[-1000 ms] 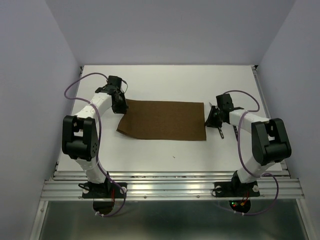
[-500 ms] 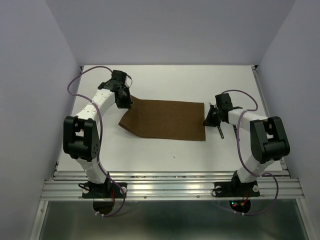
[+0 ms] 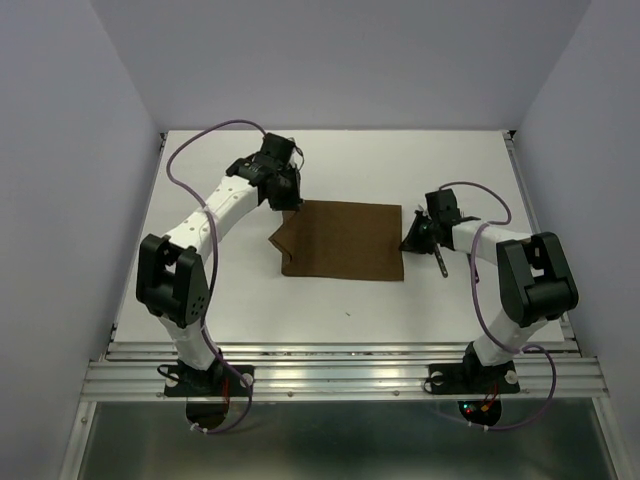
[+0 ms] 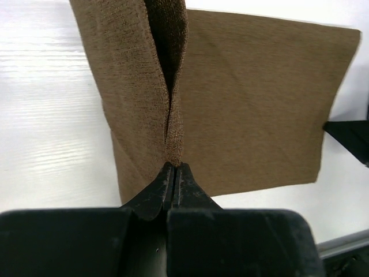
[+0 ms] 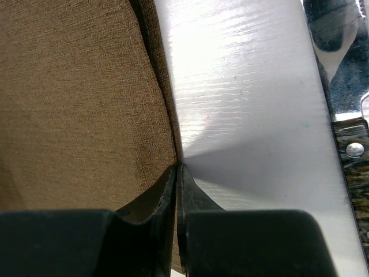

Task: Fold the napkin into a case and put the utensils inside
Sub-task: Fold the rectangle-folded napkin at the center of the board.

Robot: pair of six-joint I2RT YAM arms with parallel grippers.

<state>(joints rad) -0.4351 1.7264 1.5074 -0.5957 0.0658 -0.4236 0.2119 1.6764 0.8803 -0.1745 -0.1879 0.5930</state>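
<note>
The dark brown napkin lies flat in the middle of the table, its left end raised. My left gripper is shut on that left end, and the cloth hangs from its tips in a pinched fold over the flat napkin. My right gripper sits low at the napkin's right edge. Its jaws stand together with the edge of the napkin between them. A utensil lies just right of that gripper; its silver metal and dark riveted handle show in the right wrist view.
The white table has walls on three sides. Its metal front rail carries both arm bases. The right arm's elbow stands near the table's right edge.
My left gripper has carried the napkin's left end rightward and toward the back, so the cloth now covers a shorter stretch of table. The right gripper has closed on the right edge.
</note>
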